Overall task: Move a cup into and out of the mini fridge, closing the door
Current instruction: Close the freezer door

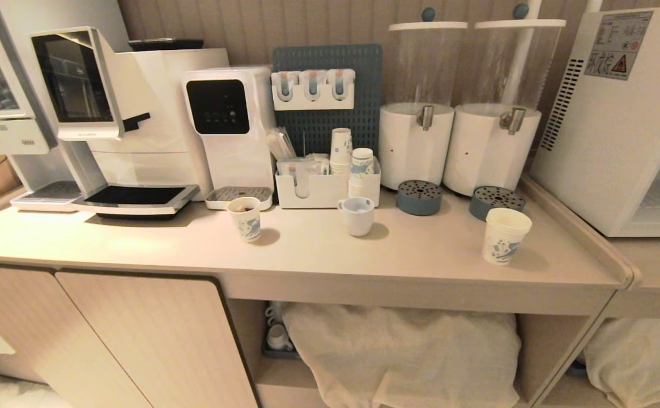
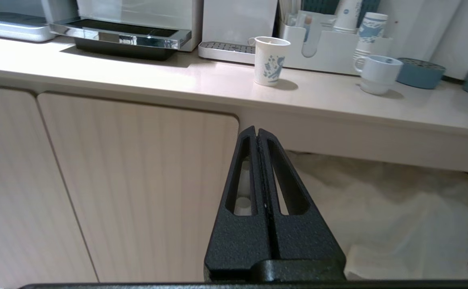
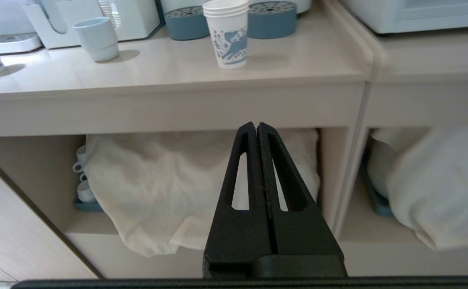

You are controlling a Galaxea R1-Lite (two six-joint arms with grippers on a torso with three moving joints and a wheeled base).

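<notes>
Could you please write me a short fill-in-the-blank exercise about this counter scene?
1. The layered paper cup stands on the ____.
2. The right gripper is ____, holding nothing.
3. The ceramic mug stands ____ the layered cup and the shorter paper cup.
4. The mini fridge sits at the counter's ____ end.

Missing words: counter; shut; between; right

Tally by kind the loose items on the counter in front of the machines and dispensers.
the cup, a nested stack: 1
single paper cup: 1
ceramic mug: 1
blue drip trays: 2
Total: 5
</notes>
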